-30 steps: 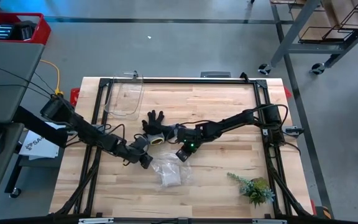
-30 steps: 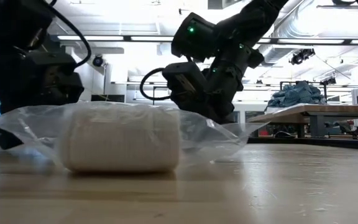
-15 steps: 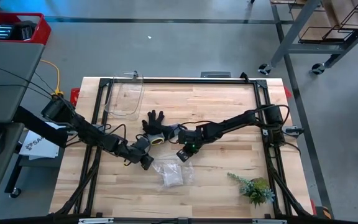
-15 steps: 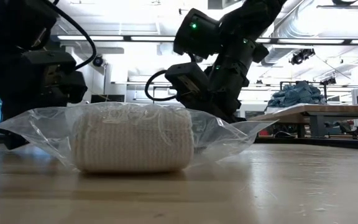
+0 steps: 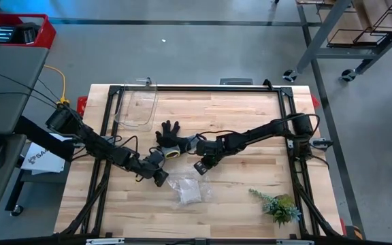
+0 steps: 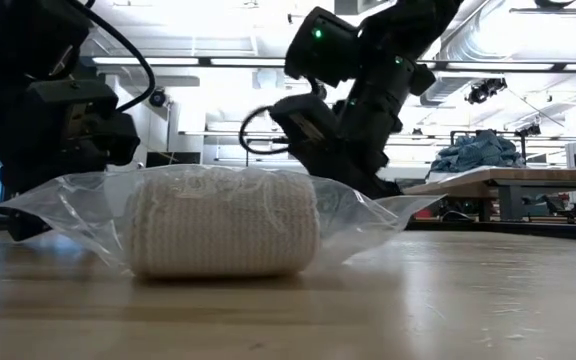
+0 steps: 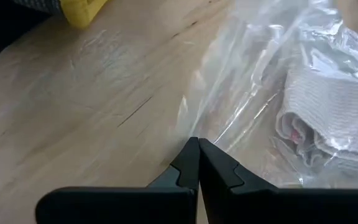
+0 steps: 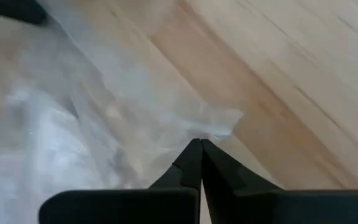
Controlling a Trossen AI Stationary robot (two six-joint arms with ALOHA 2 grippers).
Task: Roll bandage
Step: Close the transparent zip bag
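The bandage (image 6: 223, 225) is a white gauze roll lying on its side inside a crinkly clear plastic bag (image 5: 188, 190) on the wooden table, near the middle front. It also shows in the left wrist view (image 7: 322, 118). My left gripper (image 5: 160, 179) is shut at the bag's left edge. My right gripper (image 5: 199, 169) is shut at the bag's far right corner. A black-and-grey glove (image 5: 169, 133) lies just beyond both grippers. My left gripper pinches the bag's left edge (image 7: 211, 127) between its two fingertips, coming in low from the table's left. The bag rests on the table under the roll, its left corner (image 6: 13, 205) raised a little. My right gripper pinches the bag beside its far right corner (image 8: 219, 124) at the fingertips, slanting down from the far right. That corner (image 6: 413, 205) is held a little off the table.
The glove's yellow-rimmed cuff faces the grippers. A clear plastic tub (image 5: 136, 105) stands at the far left. A small green plant (image 5: 278, 206) lies at the near right. Bare wood (image 5: 250, 109) stretches along the far side.
The bag with the bandage roll has slid a little toward the table's right along the table. My right gripper has risen slightly and turned at the wrist while staying shut on the bag's corner.
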